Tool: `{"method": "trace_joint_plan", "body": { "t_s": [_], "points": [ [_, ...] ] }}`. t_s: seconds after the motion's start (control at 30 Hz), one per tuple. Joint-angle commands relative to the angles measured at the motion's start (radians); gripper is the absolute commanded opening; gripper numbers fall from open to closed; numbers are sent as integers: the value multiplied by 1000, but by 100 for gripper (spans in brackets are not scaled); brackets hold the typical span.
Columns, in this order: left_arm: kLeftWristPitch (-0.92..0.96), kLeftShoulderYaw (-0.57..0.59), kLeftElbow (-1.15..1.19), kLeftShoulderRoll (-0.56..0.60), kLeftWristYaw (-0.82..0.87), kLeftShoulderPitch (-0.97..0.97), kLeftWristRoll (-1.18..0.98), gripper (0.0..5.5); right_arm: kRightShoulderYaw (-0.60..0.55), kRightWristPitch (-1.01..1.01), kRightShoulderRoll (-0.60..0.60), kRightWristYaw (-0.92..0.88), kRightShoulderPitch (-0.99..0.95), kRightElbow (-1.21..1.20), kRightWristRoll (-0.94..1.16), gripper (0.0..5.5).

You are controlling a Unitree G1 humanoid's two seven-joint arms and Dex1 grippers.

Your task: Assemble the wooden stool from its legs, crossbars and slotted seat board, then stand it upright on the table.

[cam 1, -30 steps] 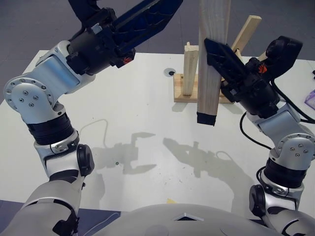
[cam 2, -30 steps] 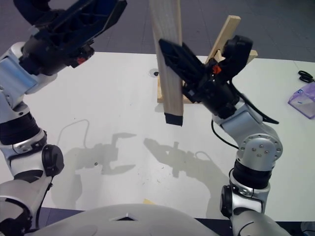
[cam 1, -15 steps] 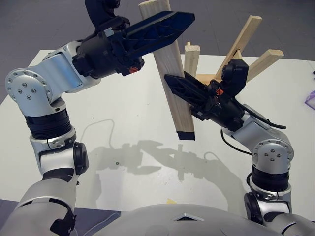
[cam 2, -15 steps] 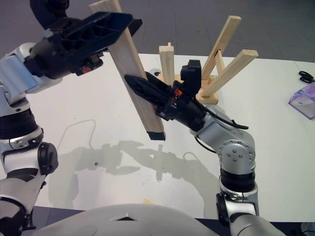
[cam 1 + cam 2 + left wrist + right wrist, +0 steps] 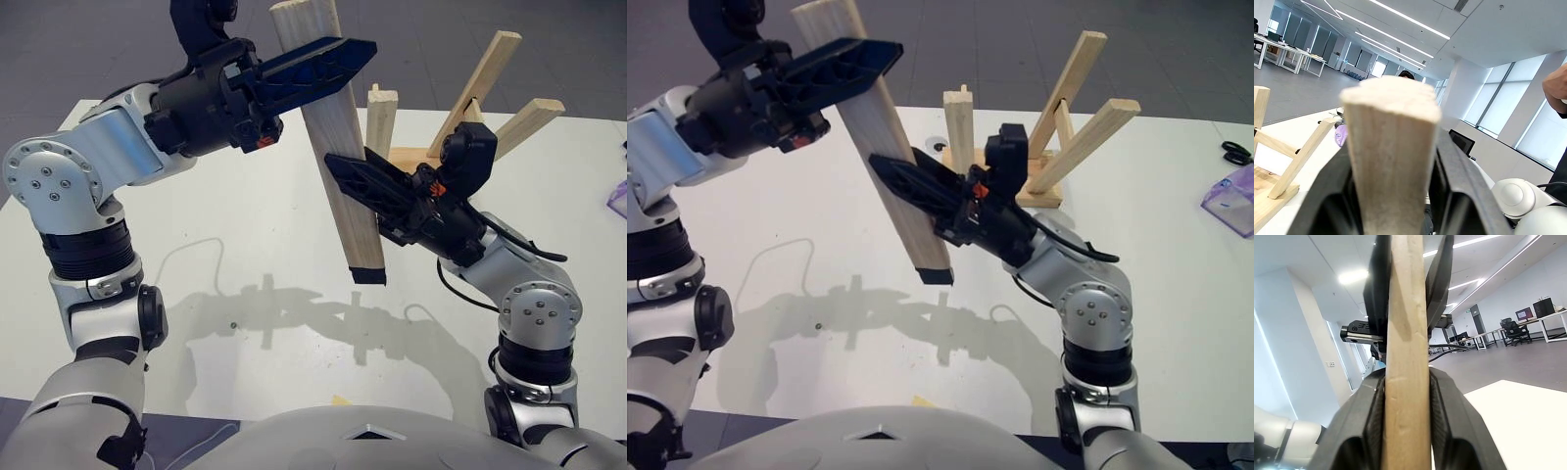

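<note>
Two claws are closed on one leg [image 5: 358, 233]: the left claw [image 5: 362, 51] near its upper end, the right claw [image 5: 341, 168] lower, above the dark foot. The leg is held tilted, clear of the bench [image 5: 245, 186]; the stool frame [image 5: 492, 73] stands beyond the right claw. A handover is judged in hand: one grip should be released only once the other is proven firm.
</note>
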Motion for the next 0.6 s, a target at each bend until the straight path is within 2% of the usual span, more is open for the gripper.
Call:
{"method": "trace_joint_plan", "body": {
  "t_s": [0.03,0.13,0.23,0.27,0.43,0.6],
  "points": [
    [38,-18,-17,28,-53,-6,-46,116,-1,-17,9,-24,16,0,-24,103],
    [38,-3,1,41,-74,-12,-106,114,-4,-29,22,-27,21,6,-26,103],
    [-21,39,39,33,-14,-17,-165,114,-12,-38,37,-32,24,19,-26,103],
    [-56,57,50,22,23,-18,-154,114,-18,-39,40,-42,23,25,-30,139],
    [-232,130,90,-41,200,-32,-56,106,-68,-63,23,-89,28,53,-59,207],
    [-392,220,114,-50,328,-38,67,104,-180,-108,-18,-179,60,36,-115,286]
  ]
}}
